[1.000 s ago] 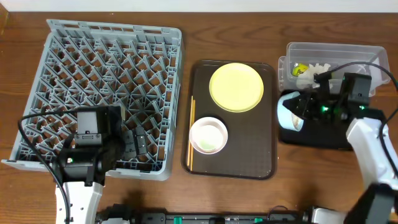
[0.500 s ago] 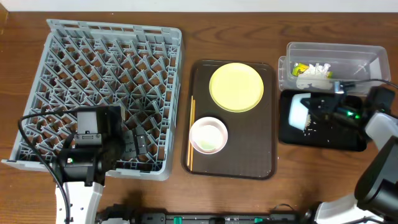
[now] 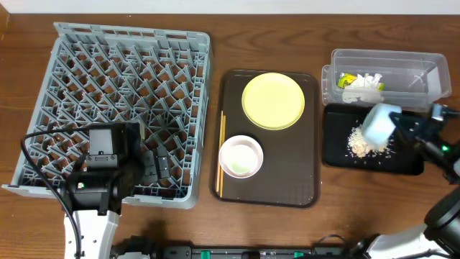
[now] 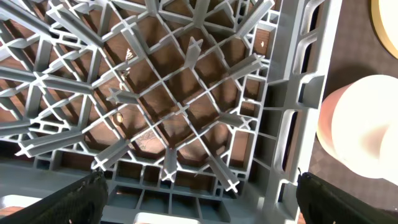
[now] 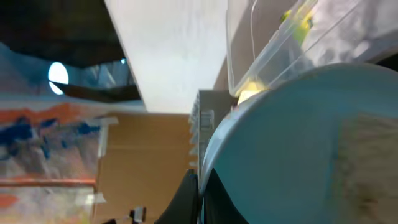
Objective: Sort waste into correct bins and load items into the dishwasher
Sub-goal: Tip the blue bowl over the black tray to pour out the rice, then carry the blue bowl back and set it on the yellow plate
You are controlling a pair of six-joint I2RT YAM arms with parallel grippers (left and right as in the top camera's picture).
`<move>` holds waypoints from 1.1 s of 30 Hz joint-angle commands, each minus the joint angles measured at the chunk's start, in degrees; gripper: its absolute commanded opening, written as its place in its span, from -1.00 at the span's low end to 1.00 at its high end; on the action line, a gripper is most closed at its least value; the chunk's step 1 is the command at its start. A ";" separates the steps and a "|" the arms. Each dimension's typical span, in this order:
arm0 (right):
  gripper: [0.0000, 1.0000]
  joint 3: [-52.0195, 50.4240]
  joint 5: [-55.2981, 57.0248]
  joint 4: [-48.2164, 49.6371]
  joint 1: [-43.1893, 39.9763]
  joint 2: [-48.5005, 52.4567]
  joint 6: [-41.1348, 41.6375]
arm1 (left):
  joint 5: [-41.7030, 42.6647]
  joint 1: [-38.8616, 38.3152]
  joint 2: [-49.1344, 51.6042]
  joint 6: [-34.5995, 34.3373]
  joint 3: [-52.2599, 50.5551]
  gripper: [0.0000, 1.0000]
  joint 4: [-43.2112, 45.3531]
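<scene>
My right gripper (image 5: 199, 193) is shut on the rim of the light-blue bowl (image 3: 378, 124), tipped on its side above the black tray (image 3: 338, 155); the bowl fills the right wrist view (image 5: 292, 143). A pile of pale beige food grains (image 3: 363, 143) lies in the tray under the bowl. The clear tub (image 3: 424, 61) behind holds crumpled white paper (image 3: 363, 86) and the green-yellow wrapper (image 3: 347, 79). The pale-yellow plate (image 3: 273, 100) and white bowl (image 3: 240, 156) sit on the brown serving tray (image 3: 305, 194). My left gripper (image 4: 199, 199) is open over the grey dish rack's (image 3: 129, 108) front right corner.
A pair of chopsticks (image 3: 221, 155) lies along the brown tray's left edge. The white bowl also shows at the right of the left wrist view (image 4: 364, 130). The rack's rim (image 4: 292, 118) lies between the left gripper and the brown tray.
My right gripper has swung right and tipped the light-blue bowl over. The beige grains have poured from it into the black tray. The left arm has not moved.
</scene>
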 commanded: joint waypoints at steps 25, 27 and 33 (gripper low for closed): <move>-0.97 1.05 -3.85 6.80 18.71 -3.56 10.80 | -0.09 -0.09 -0.11 -0.31 1.31 0.94 -0.07; -0.97 1.09 -3.65 13.00 22.38 -6.10 12.46 | -0.09 -0.09 -0.11 -0.33 1.31 0.94 -0.09; -0.97 1.09 4.85 41.16 38.49 -10.40 26.80 | -0.09 -0.09 -0.11 -0.33 1.31 0.94 -0.07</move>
